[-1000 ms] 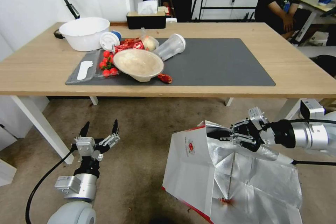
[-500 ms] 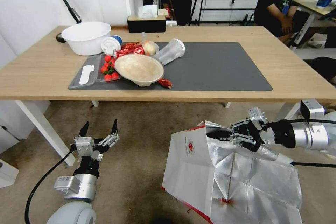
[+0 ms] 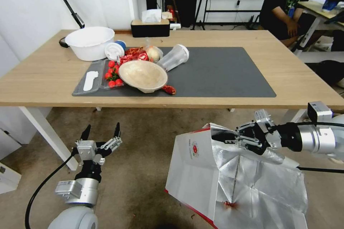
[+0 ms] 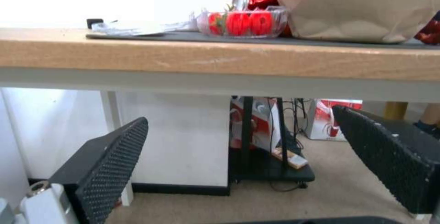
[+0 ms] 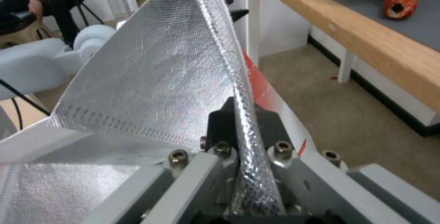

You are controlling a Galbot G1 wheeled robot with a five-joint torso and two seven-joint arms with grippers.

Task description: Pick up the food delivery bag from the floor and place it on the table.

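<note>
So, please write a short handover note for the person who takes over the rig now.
Right gripper: shut on the food delivery bag, pinching its foil rim.
Left gripper: open, idle, low beside the table leg.
The bag hangs low, in front of the table's near edge.
Done: grasp.
Left: raise the bag above the edge and set it on the free right part of the grey mat.
</note>
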